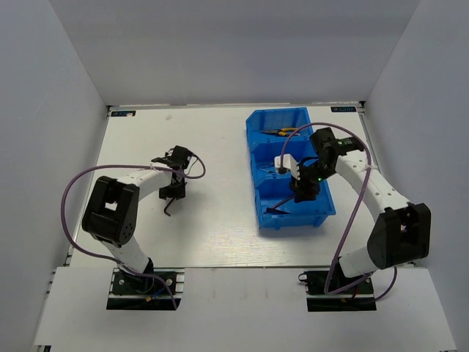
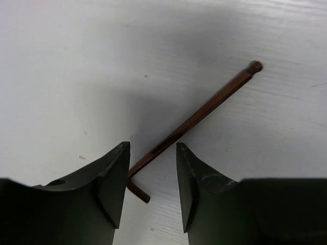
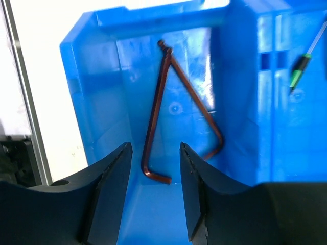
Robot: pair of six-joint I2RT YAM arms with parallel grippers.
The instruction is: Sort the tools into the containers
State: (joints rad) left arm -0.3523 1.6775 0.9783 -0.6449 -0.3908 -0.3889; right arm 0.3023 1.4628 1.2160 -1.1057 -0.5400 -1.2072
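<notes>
A dark brown L-shaped hex key lies flat on the white table, small in the top view. My left gripper hangs low over it, open, with the key's bend between its jaws, close to the left finger. Over the nearest compartment of the blue containers my right gripper stands open with nothing between its fingers. Below it a second hex key rests on the compartment floor. A third hex key crosses it at the tip. Yellow-handled pliers lie in the far compartment.
A thin screwdriver with a green handle lies in the middle compartment. Purple cables loop from both arms. White walls close the table on three sides, and the left arm stands over the table's left half.
</notes>
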